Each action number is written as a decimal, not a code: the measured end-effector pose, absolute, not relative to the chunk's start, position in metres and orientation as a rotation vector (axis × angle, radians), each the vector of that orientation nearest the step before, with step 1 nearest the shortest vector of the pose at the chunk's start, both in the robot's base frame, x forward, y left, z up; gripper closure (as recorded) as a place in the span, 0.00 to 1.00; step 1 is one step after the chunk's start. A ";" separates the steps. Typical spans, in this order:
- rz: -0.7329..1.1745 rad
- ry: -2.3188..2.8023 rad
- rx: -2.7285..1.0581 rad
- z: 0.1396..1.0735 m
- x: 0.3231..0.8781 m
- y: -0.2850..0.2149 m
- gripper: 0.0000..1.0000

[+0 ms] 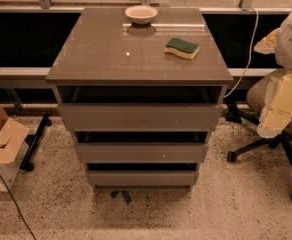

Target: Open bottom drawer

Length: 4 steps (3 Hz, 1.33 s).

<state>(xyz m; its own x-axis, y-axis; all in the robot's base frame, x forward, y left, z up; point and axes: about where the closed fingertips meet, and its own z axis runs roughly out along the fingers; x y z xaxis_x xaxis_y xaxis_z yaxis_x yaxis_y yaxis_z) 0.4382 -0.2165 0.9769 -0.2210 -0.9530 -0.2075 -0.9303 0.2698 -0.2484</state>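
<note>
Cream gripper point(277, 113) at right; grey-brown bottom drawer point(142, 178)

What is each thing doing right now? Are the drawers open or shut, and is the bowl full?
bottom drawer: shut
middle drawer: shut
top drawer: shut
bowl: upright, empty
sponge: lying flat, green side up
cardboard box: flaps open
hand: at the right edge, over the office chair, touching no drawer

The hand point(276, 111) hangs right of the cabinet point(111, 54), before a chair point(255, 96), with the bottom drawer point(142, 178) lowest in it.
</note>
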 end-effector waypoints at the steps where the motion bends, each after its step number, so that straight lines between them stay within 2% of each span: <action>1: -0.101 2.230 -1.723 0.977 0.438 -0.216 0.00; 2: -0.105 2.209 -1.709 0.965 0.445 -0.214 0.00; 3: -0.074 2.211 -1.708 0.896 0.462 -0.236 0.00; 4: -0.073 2.211 -1.708 0.895 0.462 -0.236 0.00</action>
<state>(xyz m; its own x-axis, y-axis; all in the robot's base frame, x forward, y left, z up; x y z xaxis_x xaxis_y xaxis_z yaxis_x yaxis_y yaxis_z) 0.4623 -0.2356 0.8954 -0.2156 -0.9470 -0.2381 -0.9294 0.2738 -0.2476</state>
